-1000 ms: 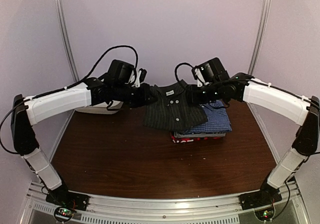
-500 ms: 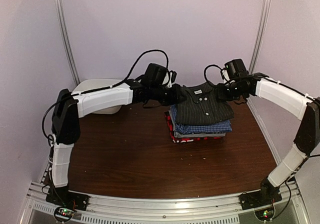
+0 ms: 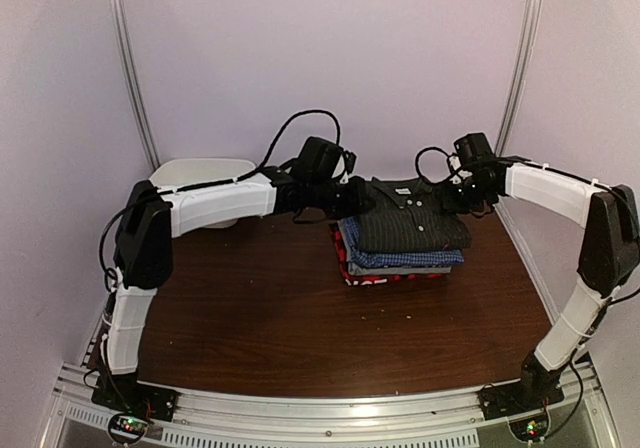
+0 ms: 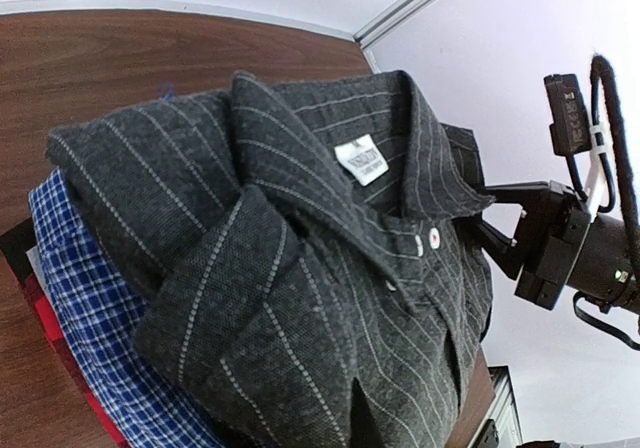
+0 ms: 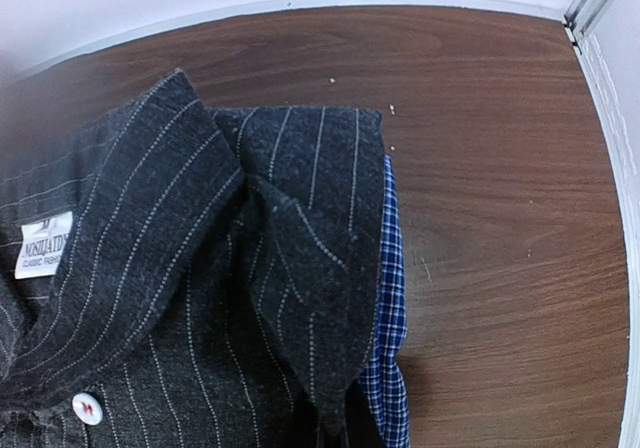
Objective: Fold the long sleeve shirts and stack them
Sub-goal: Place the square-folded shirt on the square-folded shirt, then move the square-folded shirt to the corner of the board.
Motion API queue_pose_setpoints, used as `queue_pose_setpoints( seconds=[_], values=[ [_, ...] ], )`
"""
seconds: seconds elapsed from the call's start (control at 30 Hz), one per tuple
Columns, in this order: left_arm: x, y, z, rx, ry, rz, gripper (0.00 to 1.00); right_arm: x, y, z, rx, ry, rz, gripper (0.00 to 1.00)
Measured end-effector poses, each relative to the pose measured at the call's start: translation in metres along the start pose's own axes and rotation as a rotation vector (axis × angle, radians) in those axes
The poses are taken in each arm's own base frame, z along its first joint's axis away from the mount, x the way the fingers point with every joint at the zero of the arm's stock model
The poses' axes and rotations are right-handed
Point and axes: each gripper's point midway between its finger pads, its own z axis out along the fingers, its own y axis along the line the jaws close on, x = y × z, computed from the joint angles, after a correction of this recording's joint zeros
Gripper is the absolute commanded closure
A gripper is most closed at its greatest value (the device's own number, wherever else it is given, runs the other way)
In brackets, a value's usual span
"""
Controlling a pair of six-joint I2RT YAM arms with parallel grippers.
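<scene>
A black pinstriped shirt point(image 3: 410, 223) with light buttons lies folded on top of a stack, over a blue checked shirt point(image 3: 405, 257), a grey one point(image 3: 395, 269) and a red-black one point(image 3: 385, 279). My left gripper point(image 3: 358, 198) is at the shirt's left collar side and my right gripper point(image 3: 452, 200) at its right side. In the left wrist view the pinstriped cloth point(image 4: 300, 268) fills the frame and runs into the left gripper point(image 4: 358, 436). In the right wrist view the cloth point(image 5: 200, 298) is drawn to a point in the right gripper point(image 5: 335, 436). Both look shut on it.
A white plastic tub point(image 3: 200, 178) stands at the back left on the brown table point(image 3: 250, 308). The stack sits right of centre, near the back wall. The right arm's wrist point(image 4: 560, 248) shows at the right in the left wrist view.
Both grippers carried the pinstriped shirt to the right and down. It hung in front of the stack before and now lies over the blue checked shirt, its collar end still held up.
</scene>
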Motion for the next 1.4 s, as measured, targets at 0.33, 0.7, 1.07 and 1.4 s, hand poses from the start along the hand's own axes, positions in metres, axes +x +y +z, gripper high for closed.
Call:
queue_pose_setpoints(
  seconds=[0.33,0.7,1.07,1.4],
  values=[
    [0.026,0.071,0.023,-0.112,0.080,-0.061,0.63,0.007,-0.029,0.011,0.072,0.022,0.019,0.54],
    [0.020,0.081,0.018,-0.142,0.060,-0.039,0.60,-0.009,-0.004,-0.056,-0.004,-0.112,0.029,0.59],
    [0.026,0.105,0.009,-0.186,0.071,-0.049,0.58,0.081,0.023,-0.039,-0.097,0.011,0.021,0.60],
    [-0.011,0.115,-0.014,-0.199,0.003,-0.034,0.52,0.095,0.027,-0.062,-0.122,-0.025,0.041,0.37]
  ],
)
